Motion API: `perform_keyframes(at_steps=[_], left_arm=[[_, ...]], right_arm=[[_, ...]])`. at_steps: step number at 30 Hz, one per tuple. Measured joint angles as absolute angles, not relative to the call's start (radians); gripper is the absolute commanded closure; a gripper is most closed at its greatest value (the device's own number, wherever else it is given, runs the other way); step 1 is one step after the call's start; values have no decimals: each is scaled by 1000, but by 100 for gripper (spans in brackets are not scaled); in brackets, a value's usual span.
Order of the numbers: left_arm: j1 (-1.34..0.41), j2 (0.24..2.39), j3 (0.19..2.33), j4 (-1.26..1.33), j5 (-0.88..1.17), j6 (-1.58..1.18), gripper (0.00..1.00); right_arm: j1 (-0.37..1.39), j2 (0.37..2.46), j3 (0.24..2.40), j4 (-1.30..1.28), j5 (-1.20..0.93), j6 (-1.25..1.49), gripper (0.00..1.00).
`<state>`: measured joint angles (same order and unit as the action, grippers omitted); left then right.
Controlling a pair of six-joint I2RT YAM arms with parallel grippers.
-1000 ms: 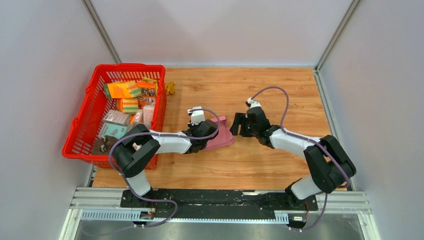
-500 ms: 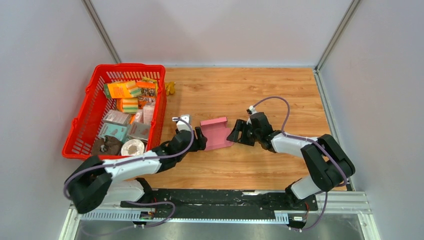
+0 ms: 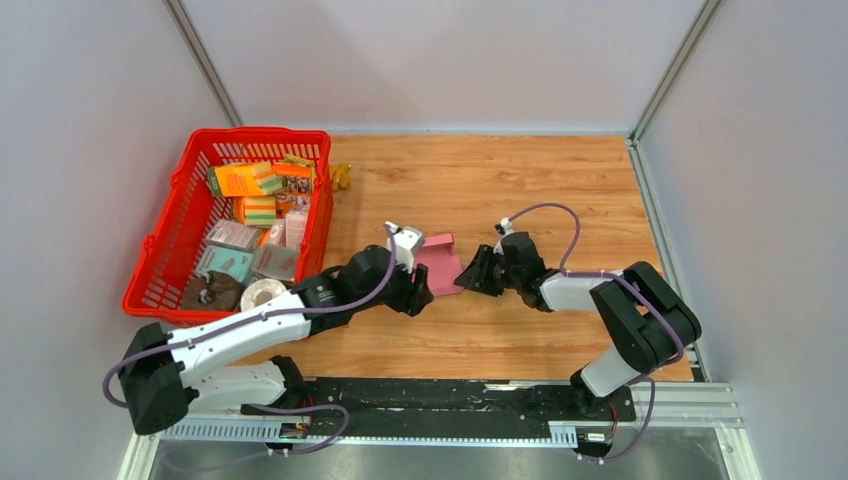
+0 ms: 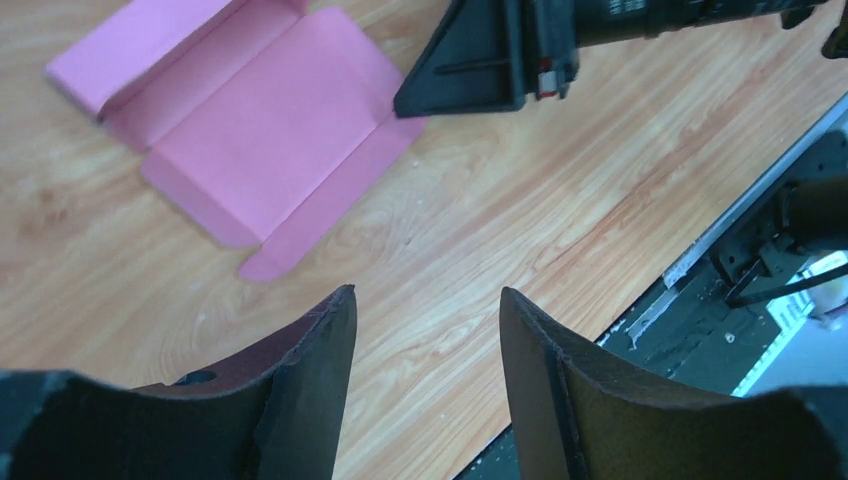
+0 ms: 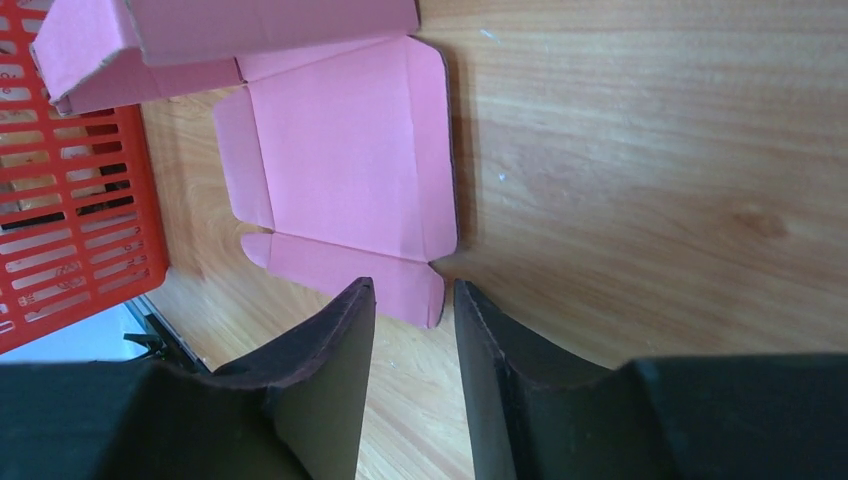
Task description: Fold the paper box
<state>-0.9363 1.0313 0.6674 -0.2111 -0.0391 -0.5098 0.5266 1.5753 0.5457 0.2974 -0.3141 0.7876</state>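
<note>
Folding looks barely begun: the paper box lies mostly flat, the left gripper gaping empty at its 8 o'clock, the right gripper slightly parted, holding nothing, at 3 o'clock.

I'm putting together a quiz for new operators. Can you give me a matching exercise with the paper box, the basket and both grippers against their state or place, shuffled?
1. paper box
2. basket
3. left gripper
4. right gripper

A. open, tips at the box's edge
B. red, at the far left
C. open, apart from the box
D. pink, mostly flat, flaps spread

Pairs: 1-D, 2-B, 3-C, 4-A
</note>
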Motion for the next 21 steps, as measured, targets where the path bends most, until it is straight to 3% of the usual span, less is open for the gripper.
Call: perform_keyframes(at_steps=[4,8,10,21], left_arm=[[-1026,1166,812,-265,-87,-388,39],[-1094,1272,874,-296,-147,-271,39],[-1119,1333,896,-310,-181,-213,39],[-1173,1639,1058,-427,-323,-36,30]], right_arm=[[527,1566,521,313,-316,808,69],[527,1566,517,310,-317,815,93],[525,1566,513,306,-317,817,100],[453,1494,446,339,-441,823,100]])
